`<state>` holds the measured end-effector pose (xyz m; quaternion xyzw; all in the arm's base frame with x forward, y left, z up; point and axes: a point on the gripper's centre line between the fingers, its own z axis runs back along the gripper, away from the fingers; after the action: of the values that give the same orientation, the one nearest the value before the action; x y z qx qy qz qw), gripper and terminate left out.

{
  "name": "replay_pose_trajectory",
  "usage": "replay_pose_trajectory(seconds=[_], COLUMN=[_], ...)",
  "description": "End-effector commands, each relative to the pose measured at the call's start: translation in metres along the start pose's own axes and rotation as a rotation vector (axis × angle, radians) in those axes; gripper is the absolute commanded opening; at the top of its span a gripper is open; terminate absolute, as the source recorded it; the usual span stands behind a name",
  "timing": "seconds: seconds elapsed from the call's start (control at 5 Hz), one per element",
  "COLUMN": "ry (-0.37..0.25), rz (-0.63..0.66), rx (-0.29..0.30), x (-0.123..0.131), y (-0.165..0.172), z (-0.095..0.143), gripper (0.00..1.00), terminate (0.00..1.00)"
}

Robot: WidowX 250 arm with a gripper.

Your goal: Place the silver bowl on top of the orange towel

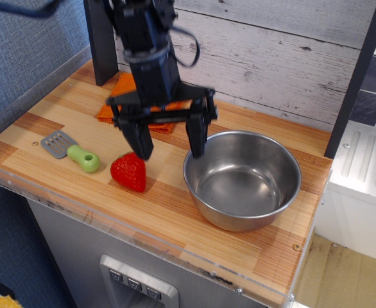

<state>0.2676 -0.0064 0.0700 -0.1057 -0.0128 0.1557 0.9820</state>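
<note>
The silver bowl (242,179) stands upright and empty on the wooden counter at the right. The orange towel (120,102) lies folded at the back left, mostly hidden behind my arm. My gripper (169,146) is open, fingers pointing down, hovering above the counter between the toy strawberry and the bowl. Its right finger (196,138) is just at the bowl's left rim; its left finger (140,138) is above the strawberry. It holds nothing.
A red toy strawberry (128,172) lies in front of the gripper. A spatula with a green handle (69,150) lies at the left. A white plank wall runs behind the counter; the counter's front edge (143,240) is close.
</note>
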Motion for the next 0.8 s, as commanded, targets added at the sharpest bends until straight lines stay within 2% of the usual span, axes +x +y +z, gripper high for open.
replay_pose_trajectory(seconds=[0.0, 0.4, 0.6], ry=[-0.073, -0.166, -0.189], rz=[-0.043, -0.084, -0.117], rx=[-0.011, -0.046, -0.057], x=[-0.003, 0.001, 0.002], y=[0.002, -0.013, -0.016], z=[-0.023, -0.039, -0.041], gripper=[1.00, 1.00, 0.00], terminate=[0.00, 0.00, 0.00])
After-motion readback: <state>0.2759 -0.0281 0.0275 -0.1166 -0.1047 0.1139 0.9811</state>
